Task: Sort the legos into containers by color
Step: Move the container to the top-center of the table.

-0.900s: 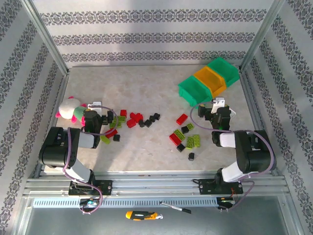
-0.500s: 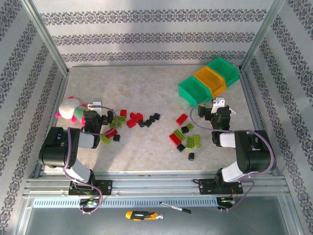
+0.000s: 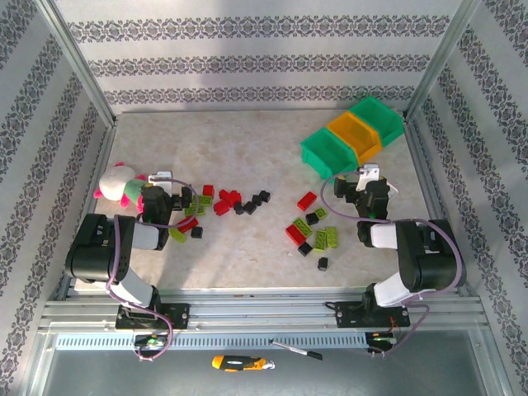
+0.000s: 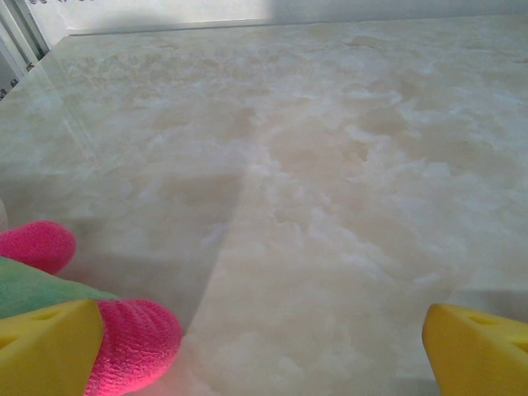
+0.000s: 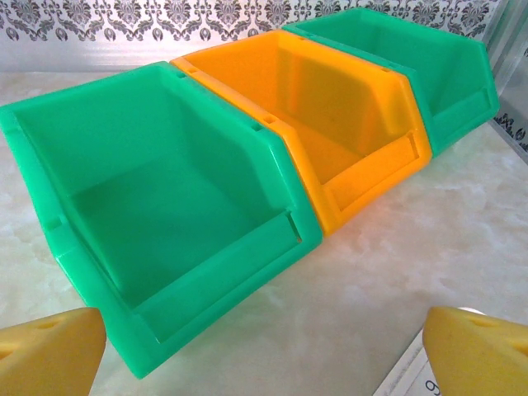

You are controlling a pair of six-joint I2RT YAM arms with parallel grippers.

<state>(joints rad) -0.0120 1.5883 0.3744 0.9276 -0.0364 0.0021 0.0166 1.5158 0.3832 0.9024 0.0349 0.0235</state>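
The top external camera sits high and well back from the containers (image 3: 353,134). It looks down and forward over the whole table (image 3: 247,148), and the containers lie far off at its upper right. The right wrist camera is low and close in front of the containers, facing straight into their open mouths. The left wrist camera is well to the left of the containers, almost at table level, and faces out across bare marble (a plush toy (image 4: 132,338) edges in at lower left). The top view shares the containers with the right wrist view, and the toy with the left.
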